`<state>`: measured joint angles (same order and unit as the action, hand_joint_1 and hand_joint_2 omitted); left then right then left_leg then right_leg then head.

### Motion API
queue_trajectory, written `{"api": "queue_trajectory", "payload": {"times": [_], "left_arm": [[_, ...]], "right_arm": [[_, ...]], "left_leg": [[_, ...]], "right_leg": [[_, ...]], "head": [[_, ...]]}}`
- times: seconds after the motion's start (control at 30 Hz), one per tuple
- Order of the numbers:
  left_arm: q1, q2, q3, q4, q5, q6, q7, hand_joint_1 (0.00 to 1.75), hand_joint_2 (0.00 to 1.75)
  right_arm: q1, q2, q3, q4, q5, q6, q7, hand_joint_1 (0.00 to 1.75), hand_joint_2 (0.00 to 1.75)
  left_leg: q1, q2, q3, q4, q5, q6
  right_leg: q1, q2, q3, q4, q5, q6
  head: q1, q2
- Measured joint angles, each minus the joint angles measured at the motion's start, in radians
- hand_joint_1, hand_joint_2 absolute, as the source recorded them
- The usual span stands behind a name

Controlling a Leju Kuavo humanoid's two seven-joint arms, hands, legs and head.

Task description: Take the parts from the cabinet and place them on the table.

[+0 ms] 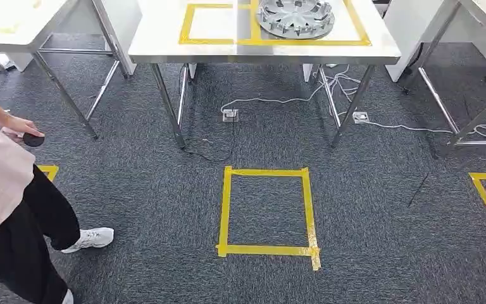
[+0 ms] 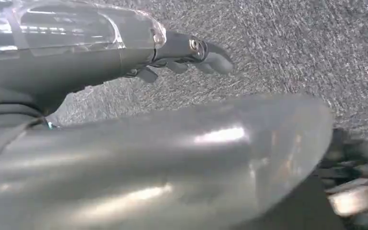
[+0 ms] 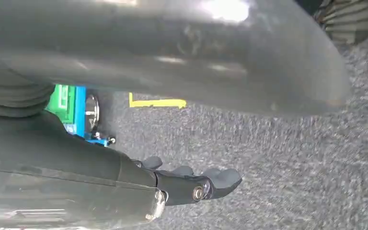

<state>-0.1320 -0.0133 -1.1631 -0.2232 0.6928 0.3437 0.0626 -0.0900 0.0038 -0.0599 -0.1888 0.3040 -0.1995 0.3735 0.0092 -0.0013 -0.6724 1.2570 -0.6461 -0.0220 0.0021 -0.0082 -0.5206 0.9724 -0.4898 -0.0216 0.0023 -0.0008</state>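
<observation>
In the head view, a white tabletop [image 1: 164, 38] on steel legs stands at twelve o'clock, marked with yellow tape outlines [image 1: 193, 25]; inside the outline toward one o'clock lies the part [image 1: 295, 16], a round silver-grey ribbed disc, flat on the surface and partly cut off by the picture's edge. On the dark grey carpet [image 1: 367, 221] below, near the middle of the view, is a yellow tape square [image 1: 267, 211]. White cables [image 1: 278, 100] run across the carpet under the table to two small floor sockets [image 1: 230, 114]. At nine o'clock stands a person [image 1: 3, 196] in a pale top, dark trousers and white shoes, whose hand [image 1: 19, 126] holds a small black object [image 1: 33, 140]. More steel table frames stand at ten and two o'clock. In the left wrist view, the left hand [image 2: 191, 55] hangs over the carpet with its dark fingers [image 2: 218, 62] loosely curled, a little apart, and holding nothing. In the right wrist view, the right hand [image 3: 196, 182] hangs over the carpet in the same way, fingers [image 3: 223, 178] lightly bent, slightly apart and holding nothing; beyond it are a strip of yellow tape [image 3: 157, 102] on the carpet and a green-and-blue object [image 3: 69, 108] with a shiny metal piece beside it.
</observation>
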Motion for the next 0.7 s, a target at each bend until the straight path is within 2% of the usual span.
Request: {"api": "queue_trajectory", "payload": {"times": [0.03, 0.07, 0.1, 0.17, 0.2, 0.23, 0.33, 0.37, 0.4, 0.43, 0.5, 0.53, 0.57, 0.6, 0.67, 0.7], "left_arm": [[0.002, 0.0, 0.0, 0.0, 0.0, 0.0, 0.0, 0.0, 0.0], [0.002, 0.001, 0.0, 0.0, 0.0, 0.0, 0.0, 0.0, 0.0], [0.002, 0.001, 0.0, 0.0, 0.0, 0.0, 0.0, 0.0, 0.0], [0.001, 0.002, 0.0, 0.0, 0.0, 0.0, 0.0, 0.0, 0.0], [0.0, 0.002, 0.0, 0.0, 0.0, 0.0, 0.0, 0.0, 0.0], [-0.001, 0.002, 0.0, 0.0, 0.0, 0.0, 0.0, 0.0, 0.0], [0.002, 0.002, 0.0, 0.0, 0.0, 0.0, 0.0, 0.0, 0.0], [0.001, 0.002, 0.0, 0.0, 0.0, 0.0, 0.0, 0.0, 0.0], [0.0, 0.002, 0.0, 0.0, 0.0, 0.0, 0.0, 0.0, 0.0], [0.0, 0.002, 0.0, 0.0, 0.0, 0.0, 0.0, 0.0, 0.0], [0.001, 0.002, 0.0, 0.0, 0.0, 0.0, 0.0, 0.0, 0.0], [0.001, 0.002, 0.0, 0.0, 0.0, 0.0, 0.0, 0.0, 0.0], [0.002, 0.003, 0.0, 0.0, 0.0, 0.0, 0.0, 0.0, 0.0], [0.001, 0.003, 0.0, 0.0, 0.0, 0.0, 0.0, 0.0, 0.0], [0.0, 0.002, 0.0, 0.0, 0.0, 0.0, 0.001, 0.0, 0.0], [0.0, 0.001, 0.0, 0.0, 0.0, 0.0, 0.001, 0.0, 0.0]], "right_arm": [[0.001, 0.0, 0.0, 0.0, 0.0, 0.0, 0.0, 0.0, 0.0], [0.001, 0.0, 0.001, 0.0, 0.0, 0.0, 0.0, 0.0, 0.0], [0.001, 0.0, 0.002, 0.0, 0.0, 0.0, 0.0, 0.0, 0.0], [0.0, 0.001, 0.003, 0.0, 0.0, 0.0, 0.0, 0.0, 0.0], [0.0, 0.001, 0.003, 0.0, 0.0, 0.0, 0.0, 0.0, 0.0], [-0.002, 0.0, 0.003, 0.0, 0.0, -0.001, 0.0, 0.0, 0.0], [-0.001, 0.0, 0.003, 0.0, 0.0, -0.002, 0.0, 0.0, 0.0], [-0.001, -0.001, 0.003, 0.0, 0.0, -0.002, 0.0, 0.0, 0.0], [-0.001, 0.002, 0.004, 0.0, 0.0, -0.001, 0.0, 0.0, 0.0], [-0.002, 0.002, 0.005, 0.0, 0.0, -0.002, 0.0, 0.0, 0.0], [-0.001, 0.002, 0.005, 0.0, 0.0, -0.002, 0.001, 0.0, 0.0], [0.0, 0.002, 0.006, 0.0, 0.0, -0.002, 0.002, 0.0, 0.0], [0.001, 0.002, 0.008, 0.0, -0.001, -0.002, 0.002, 0.0, 0.0], [0.002, 0.002, 0.011, 0.0, -0.001, -0.002, 0.002, 0.0, 0.0], [0.001, 0.002, 0.013, 0.0, -0.001, -0.002, 0.002, 0.0, 0.0], [0.0, 0.002, 0.014, 0.0, -0.001, -0.002, 0.002, 0.0, 0.0]], "left_leg": [[0.0, 0.0, -0.02, 0.045, -0.008, -0.002], [0.0, 0.0, -0.017, 0.039, 0.008, -0.003], [0.0, 0.001, 0.004, -0.003, 0.042, -0.002], [0.0, 0.0, 0.088, -0.156, 0.124, -0.001], [0.001, -0.006, 0.116, -0.208, 0.117, 0.003], [0.001, -0.01, 0.117, -0.221, 0.116, 0.012], [-0.003, -0.008, 0.112, -0.217, 0.121, 0.029], [0.004, -0.004, 0.112, -0.221, 0.125, 0.036], [0.004, -0.003, 0.112, -0.221, 0.126, 0.04], [0.004, -0.001, 0.112, -0.221, 0.127, 0.043], [0.004, 0.004, 0.108, -0.221, 0.127, 0.044], [0.004, 0.006, 0.107, -0.221, 0.128, 0.045], [0.003, 0.007, 0.106, -0.221, 0.128, 0.045], [0.003, 0.008, 0.107, -0.221, 0.128, 0.045], [0.0, 0.01, 0.111, -0.221, 0.128, 0.045], [-0.001, 0.012, 0.112, -0.221, 0.128, 0.045]], "right_leg": [[0.001, 0.0, -0.003, 0.003, 0.0, 0.0], [0.001, 0.0, -0.005, 0.007, -0.001, 0.0], [0.0, 0.001, -0.007, 0.013, -0.002, 0.001], [-0.002, 0.005, -0.008, 0.024, -0.008, 0.009], [-0.001, 0.007, -0.012, 0.032, -0.013, 0.016], [0.005, 0.009, -0.02, 0.048, -0.019, 0.023], [0.001, 0.012, -0.021, 0.04, -0.013, 0.034], [0.001, 0.013, -0.025, 0.047, -0.021, 0.039], [0.0, 0.012, -0.031, 0.07, -0.042, 0.046], [-0.003, 0.011, -0.054, 0.123, -0.079, 0.052], [-0.005, 0.011, -0.122, 0.278, -0.155, 0.061], [-0.005, 0.011, -0.146, 0.333, -0.172, 0.063], [-0.005, 0.011, -0.151, 0.344, -0.162, 0.061], [-0.005, 0.011, -0.135, 0.312, -0.131, 0.058], [-0.002, 0.01, -0.057, 0.15, -0.039, 0.043], [0.002, 0.007, -0.018, 0.066, -0.01, 0.031]], "head": [[0.0, 0.0], [-0.001, 0.0], [-0.002, 0.0], [-0.003, 0.0], [-0.004, 0.0], [-0.007, 0.0], [0.001, 0.0], [0.002, 0.0], [0.006, 0.0], [0.011, 0.0], [0.011, 0.0], [0.012, 0.0], [0.013, 0.0], [0.013, 0.0], [0.013, 0.0], [0.014, 0.0]]}}
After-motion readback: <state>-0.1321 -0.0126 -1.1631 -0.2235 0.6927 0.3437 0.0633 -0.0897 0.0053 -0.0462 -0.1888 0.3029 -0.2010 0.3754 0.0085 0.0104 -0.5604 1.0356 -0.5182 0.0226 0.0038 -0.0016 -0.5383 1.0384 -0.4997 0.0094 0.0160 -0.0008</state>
